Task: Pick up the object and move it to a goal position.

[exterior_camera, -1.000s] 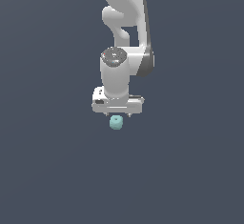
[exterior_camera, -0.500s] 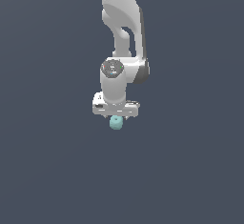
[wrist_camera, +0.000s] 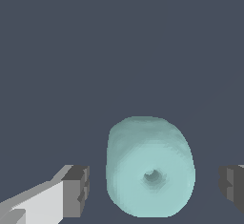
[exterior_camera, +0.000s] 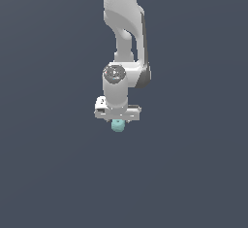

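Note:
The object is a small pale teal roundish lump resting on the dark grey surface. In the exterior view it pokes out just under the white gripper, whose fingers are hidden behind the hand. In the wrist view the object lies between the two dark finger pads, the other at the frame's edge. There is a visible gap on each side of it. The gripper is open around the object and not touching it.
The flat dark grey surface spreads in every direction with nothing else on it. The white arm rises above the gripper to the top of the exterior view.
The hand has come down over the object and the arm above it has straightened. The object has stayed in place.

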